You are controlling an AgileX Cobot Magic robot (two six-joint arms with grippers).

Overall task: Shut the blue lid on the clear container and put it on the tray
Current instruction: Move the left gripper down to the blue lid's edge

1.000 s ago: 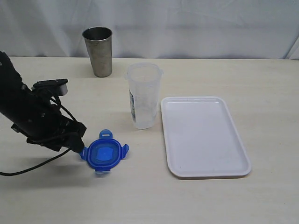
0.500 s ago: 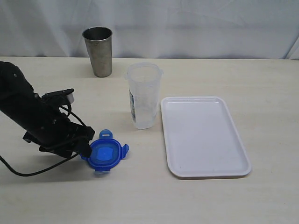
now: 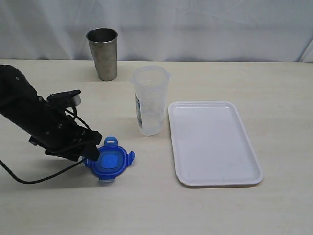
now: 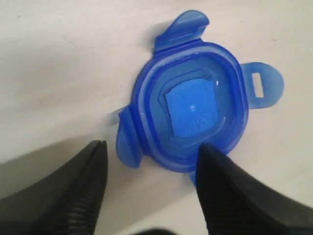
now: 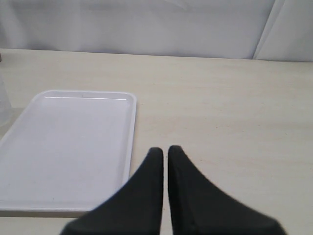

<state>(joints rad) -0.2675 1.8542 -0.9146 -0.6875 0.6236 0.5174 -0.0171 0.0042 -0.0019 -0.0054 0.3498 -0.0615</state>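
1. My left gripper is low over the table at the left edge of the blue lid. Its jaws are apart with one lid flap between them, and nothing is clamped yet. The lid lies flat, near and left of the clear container.
2. My main worry is that closing here catches only that thin flap. The flap would likely flex, so the lid could hang crooked or slip out on the lift.
3. If one finger meets the lid before the other, the lid may skid across the table.
4. The container stands upright and open just left of the tray. It looks tall, narrow and light, so an off-centre press with the lid could tip it, and a flap folded under the rim would stop the lid seating.
5. My right gripper is closed and empty, held back well short of the tray's near edge, so it isn't steadying the container.
6. In the exterior view the arm covers the lid's left edge.
7. In the left wrist view I can't tell whether either finger touches the lid, or which face is up.
8. I can't tell whether the container touches the tray.
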